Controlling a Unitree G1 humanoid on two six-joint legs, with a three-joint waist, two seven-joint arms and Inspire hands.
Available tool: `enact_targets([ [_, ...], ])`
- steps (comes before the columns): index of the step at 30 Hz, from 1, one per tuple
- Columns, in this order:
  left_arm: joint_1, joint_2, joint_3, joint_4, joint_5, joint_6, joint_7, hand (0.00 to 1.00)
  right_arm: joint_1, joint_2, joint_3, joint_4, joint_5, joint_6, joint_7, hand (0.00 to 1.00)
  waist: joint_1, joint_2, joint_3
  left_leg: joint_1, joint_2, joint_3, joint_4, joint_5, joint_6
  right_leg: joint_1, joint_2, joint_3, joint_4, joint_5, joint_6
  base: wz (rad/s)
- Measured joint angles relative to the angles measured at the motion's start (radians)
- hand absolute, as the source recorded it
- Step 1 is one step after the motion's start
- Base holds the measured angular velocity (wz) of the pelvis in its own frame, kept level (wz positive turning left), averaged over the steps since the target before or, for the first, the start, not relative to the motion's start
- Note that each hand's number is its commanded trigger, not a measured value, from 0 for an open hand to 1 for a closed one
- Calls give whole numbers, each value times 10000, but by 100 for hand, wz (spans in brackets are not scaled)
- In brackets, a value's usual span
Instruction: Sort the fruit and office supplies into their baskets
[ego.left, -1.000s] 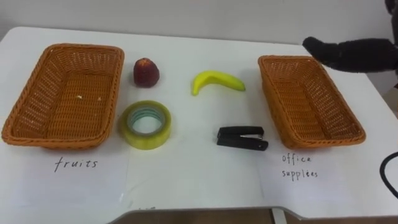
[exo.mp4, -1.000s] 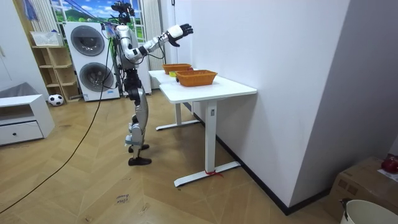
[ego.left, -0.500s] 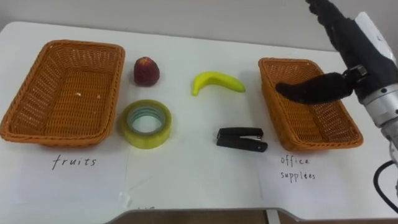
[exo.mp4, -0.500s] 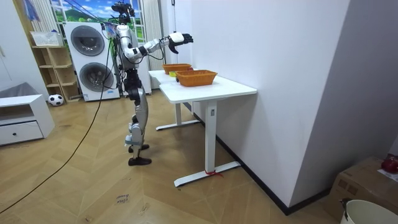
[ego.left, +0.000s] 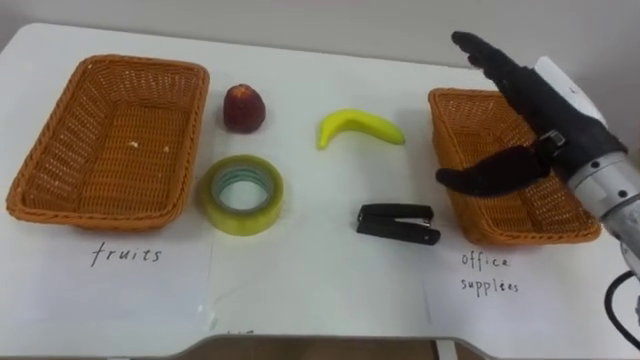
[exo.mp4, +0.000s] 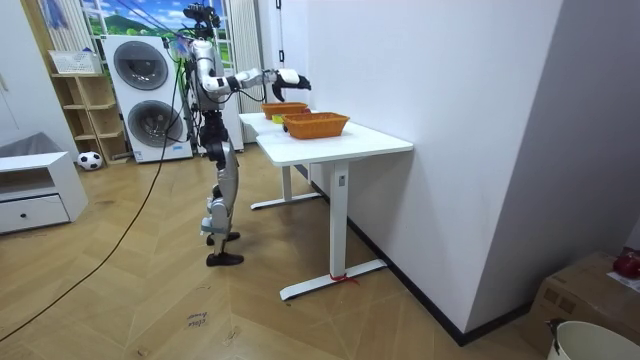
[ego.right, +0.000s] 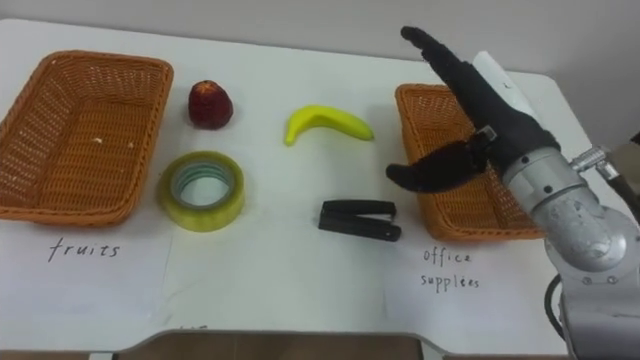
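A yellow banana (ego.left: 358, 128) and a red apple (ego.left: 243, 107) lie at the back of the white table (ego.left: 310, 270). In front of them lie a roll of yellow tape (ego.left: 240, 195) and a black stapler (ego.left: 398, 222). The fruits basket (ego.left: 112, 140) stands empty at the left. At the right stands the office supplies basket (ego.left: 500, 160), also empty. My right hand (ego.left: 525, 110) hovers open over this basket, fingers straight and thumb spread toward the stapler. It holds nothing. In the room view my right hand (exo.mp4: 286, 77) reaches out over the table.
Paper labels for fruits (ego.left: 125, 255) and office supplies (ego.left: 485, 272) lie in front of their baskets. The table's front edge (ego.left: 330, 340) runs close below. In the room view I stand at the table's long side, washing machines (exo.mp4: 145, 95) behind me.
My right hand has come down from above and moved left over the office supplies basket, its fingers still straight. The objects on the table have not moved.
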Motion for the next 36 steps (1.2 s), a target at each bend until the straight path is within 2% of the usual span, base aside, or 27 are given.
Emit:
enact_targets([
  [5, 2, 13, 1, -41, -1, 0, -128, 0, 52, 0, 183, 13, -39, 181, 345, 0, 24, -13, 29, -1, -5, -8, -1, 0, 0, 8, -6, -1, 2, 0, 0, 0],
  [14, 16, 53, -15, -79, 5, 2, -193, 0, 50, 0, 293, 397, -36, 187, 855, 0, 57, 36, 86, 11, -8, -73, 14, 0, 0, 59, -6, -38, 5, 1, -1, 1],
  [20, -28, 113, -213, -65, 2, 2, -236, 0, 49, 0, 708, 678, -119, 187, 1113, 0, 63, 80, 137, -2, -21, -151, 13, 0, 0, 124, -5, -57, -7, 0, 0, 3],
  [28, -59, 115, -214, -66, 6, 2, -312, 0, 49, 0, 986, 703, -499, 189, 1696, 0, 193, 53, 129, -13, -21, -167, -3, 0, 0, 117, -3, -88, -7, 0, 0, 0],
  [33, -130, 131, -239, -64, 3, 2, -313, 0, 48, 1, 988, 703, -863, 198, 1943, 0, 312, 6, 95, -18, -22, -209, 1, 0, 0, 128, -6, -131, -6, 0, 0, 2],
  [36, -181, 260, -565, -56, -3, 55, -331, 0, 38, 0, 1076, 702, -1276, 249, 1969, 0, 331, -16, 79, -32, -25, -251, 13, 0, 0, 126, -6, -117, -7, 0, 0, 3],
])
